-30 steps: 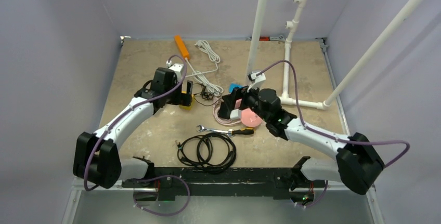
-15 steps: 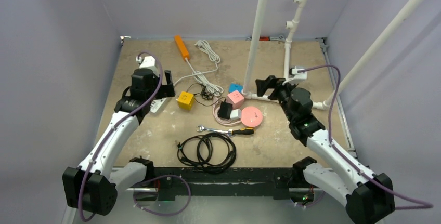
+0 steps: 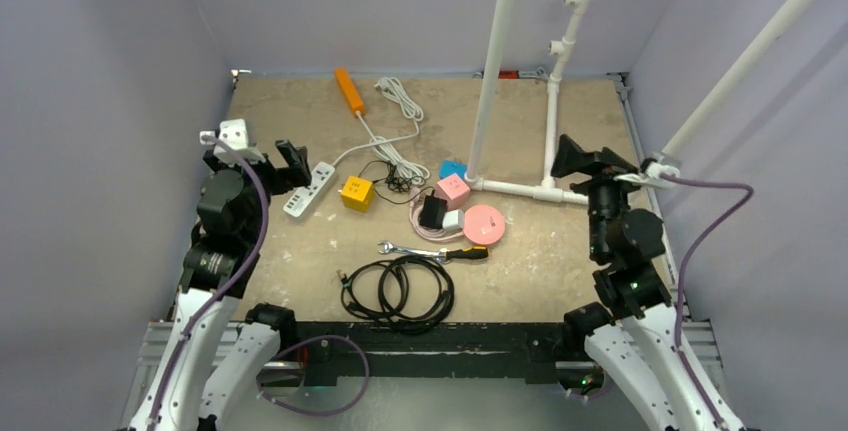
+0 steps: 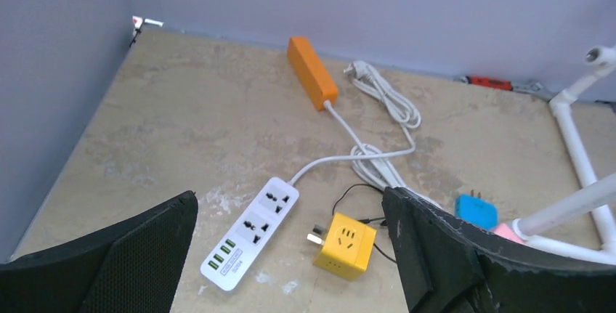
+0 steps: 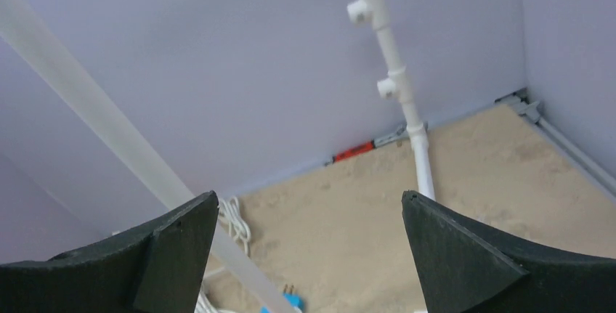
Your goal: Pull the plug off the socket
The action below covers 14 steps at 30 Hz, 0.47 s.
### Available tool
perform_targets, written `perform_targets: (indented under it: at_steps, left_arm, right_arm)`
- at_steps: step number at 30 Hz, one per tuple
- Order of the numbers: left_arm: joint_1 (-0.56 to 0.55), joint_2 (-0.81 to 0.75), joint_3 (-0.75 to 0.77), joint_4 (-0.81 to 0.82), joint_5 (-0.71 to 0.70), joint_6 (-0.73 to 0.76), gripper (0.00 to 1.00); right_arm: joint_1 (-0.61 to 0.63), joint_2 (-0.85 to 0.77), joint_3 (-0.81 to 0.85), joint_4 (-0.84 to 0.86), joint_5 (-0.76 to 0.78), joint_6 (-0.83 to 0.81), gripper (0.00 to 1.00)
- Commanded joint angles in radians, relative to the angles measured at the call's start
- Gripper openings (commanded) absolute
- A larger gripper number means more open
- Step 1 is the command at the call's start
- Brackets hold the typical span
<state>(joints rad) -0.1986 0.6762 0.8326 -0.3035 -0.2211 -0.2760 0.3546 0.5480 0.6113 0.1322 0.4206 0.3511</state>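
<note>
Just to the right of the white power strip (image 3: 308, 188), the yellow cube plug (image 3: 356, 192) lies free on the worktop (image 3: 560, 251). Its metal prongs are turned toward the strip and out of its sockets, and the two are close but apart. Left of the strip and raised above it, the left end effector (image 3: 255, 159) is released, its black fingers (image 4: 138, 255) spread wide with nothing between them. In its wrist view the strip and plug sit low between the fingers, clear of both. Far to the right of the strip, beyond the white pipe frame (image 3: 520, 189), the right end effector (image 3: 595, 161) is likewise released and empty, and its wrist view faces the lilac wall (image 5: 218, 51).

The strip is a smooth plastic bar with rounded ends, two universal sockets and a row of four green ports at its near end. The grey print beside the ports is too small to read. A white cable (image 4: 327, 162) leaves its far end, and an orange bar (image 3: 349, 90) lies farther back. The plug is a plastic cube with rounded corners and socket holes in its top face. The fingers are matte black with a fine mesh-like texture. The worktop is mottled tan, like stone.
</note>
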Motion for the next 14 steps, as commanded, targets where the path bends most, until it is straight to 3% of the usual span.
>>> perform_targets:
  at_steps: [1, 14]
  left_arm:
    - [0.0, -0.069, -0.031, 0.061, 0.019, 0.05, 0.99]
    - [0.0, -0.078, -0.039, 0.061, 0.044, 0.067, 0.99]
  right_arm:
    - [-0.001, -0.072, -0.032, 0.097, 0.125, -0.047, 0.99]
    - [0.0, -0.094, -0.036, 0.078, 0.147, -0.025, 0.99]
